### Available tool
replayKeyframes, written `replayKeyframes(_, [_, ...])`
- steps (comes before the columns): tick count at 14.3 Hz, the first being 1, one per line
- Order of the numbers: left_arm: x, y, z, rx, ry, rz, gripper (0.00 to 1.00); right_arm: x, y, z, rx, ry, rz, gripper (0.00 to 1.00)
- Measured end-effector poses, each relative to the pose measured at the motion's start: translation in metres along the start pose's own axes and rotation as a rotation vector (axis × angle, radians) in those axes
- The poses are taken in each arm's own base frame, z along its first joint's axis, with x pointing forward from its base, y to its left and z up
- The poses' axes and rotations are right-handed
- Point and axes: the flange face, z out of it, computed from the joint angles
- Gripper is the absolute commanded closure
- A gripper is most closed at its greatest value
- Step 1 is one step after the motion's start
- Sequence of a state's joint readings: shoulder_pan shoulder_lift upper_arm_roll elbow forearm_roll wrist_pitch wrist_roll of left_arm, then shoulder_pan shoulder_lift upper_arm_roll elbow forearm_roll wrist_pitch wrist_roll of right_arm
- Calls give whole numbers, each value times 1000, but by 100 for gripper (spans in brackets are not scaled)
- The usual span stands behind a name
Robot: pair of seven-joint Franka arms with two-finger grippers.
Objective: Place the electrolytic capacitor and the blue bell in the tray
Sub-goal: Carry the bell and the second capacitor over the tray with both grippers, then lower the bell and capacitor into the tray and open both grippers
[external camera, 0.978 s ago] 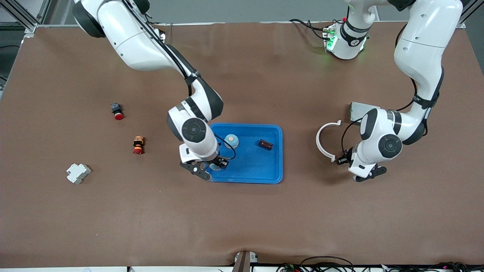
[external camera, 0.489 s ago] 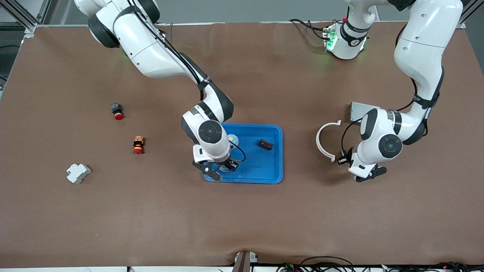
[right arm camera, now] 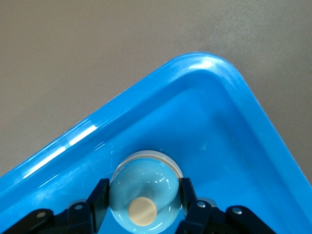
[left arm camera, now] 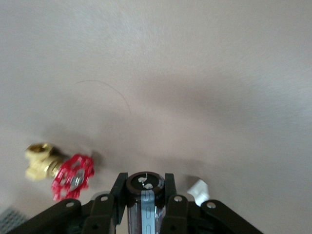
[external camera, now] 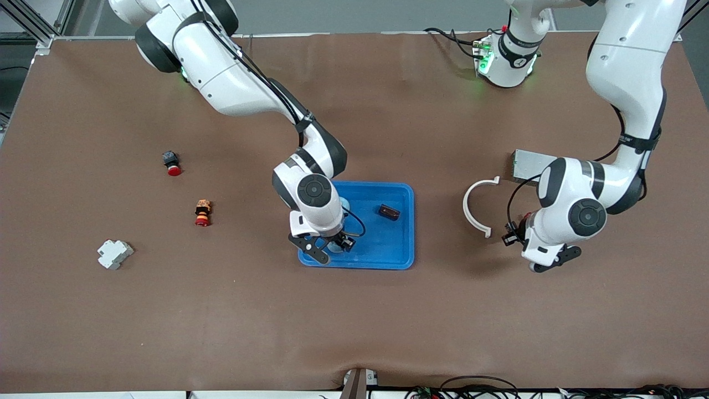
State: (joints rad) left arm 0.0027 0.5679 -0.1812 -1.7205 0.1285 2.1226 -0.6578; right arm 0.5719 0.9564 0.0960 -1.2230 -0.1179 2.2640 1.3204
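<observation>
The bright blue tray (external camera: 388, 252) lies mid-table. My right gripper (external camera: 330, 247) is over the tray's corner nearest the front camera, at the right arm's end. It is shut on the blue bell (right arm camera: 144, 190), a pale blue dome with a tan button, just inside the tray's rim (right arm camera: 146, 92). My left gripper (external camera: 548, 261) is low over the bare table toward the left arm's end. It is shut on the electrolytic capacitor (left arm camera: 145, 192), a dark cylinder with a grey stripe standing between its fingers (left arm camera: 118, 187).
A small dark brown part (external camera: 389, 211) lies in the tray. A white curved band (external camera: 475, 206), a grey box (external camera: 526, 164) and a brass valve with a red handwheel (left arm camera: 63, 170) are near the left gripper. A red button (external camera: 171, 164), an orange-and-red part (external camera: 203, 213) and a white block (external camera: 114, 254) lie toward the right arm's end.
My right gripper has carried the bell sideways from the tray's edge to over its corner. The left gripper has closed on the capacitor and shifted slightly toward the left arm's end.
</observation>
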Motion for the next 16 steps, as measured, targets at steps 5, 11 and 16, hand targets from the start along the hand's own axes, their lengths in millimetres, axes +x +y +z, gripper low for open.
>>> replayKeyframes(5, [-6, 46, -66, -10, 30, -101, 99, -3, 0, 3, -14, 28, -13, 100])
replayKeyframes(11, [-40, 125, -82, -98, 25, -263, 99, -5, -1, 3, -18, 43, -29, 0])
replayKeyframes(16, [-69, 186, -62, -186, 59, -392, 99, -27, -7, 6, -32, 101, -66, 0])
